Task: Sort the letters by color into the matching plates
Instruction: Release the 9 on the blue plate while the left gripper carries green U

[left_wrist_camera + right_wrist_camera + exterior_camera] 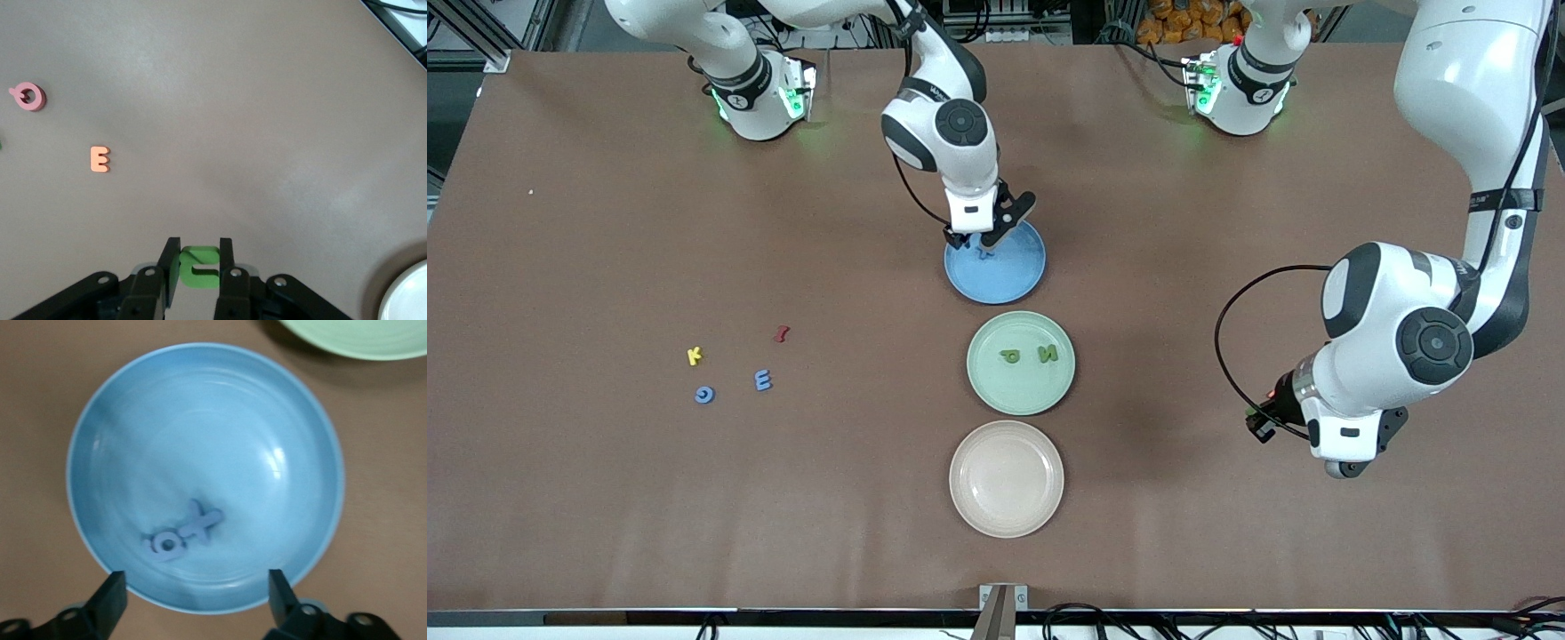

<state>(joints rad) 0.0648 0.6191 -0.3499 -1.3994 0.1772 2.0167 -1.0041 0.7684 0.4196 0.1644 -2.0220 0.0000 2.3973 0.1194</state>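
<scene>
Right gripper is hanging over the blue plate, fingers spread wide and holding nothing. In the right wrist view two blue letters are lying in that plate, touching each other, so the blue sort looks about half done.

Left gripper is raised high at the left arm's end of the table, fingers pinched narrow on a green letter. From the wrist view I can tell that piece is lifted off the table. An orange E and a pink letter are lying on the bare table near it, well apart from each other. A sliver of green is showing at the frame edge, too cut off to name.

Green plate is holding two green letters, side by side, apart. Beige plate is holding nothing.

Toward the right arm's end of the table four pieces are waiting unsorted: yellow K, red letter, blue E, blue round letter.

Judging progress: roughly a third done. Left to do: two blues into the blue plate, the held green into the green plate, and the yellow, red, orange and pink, presumably to the beige plate.
</scene>
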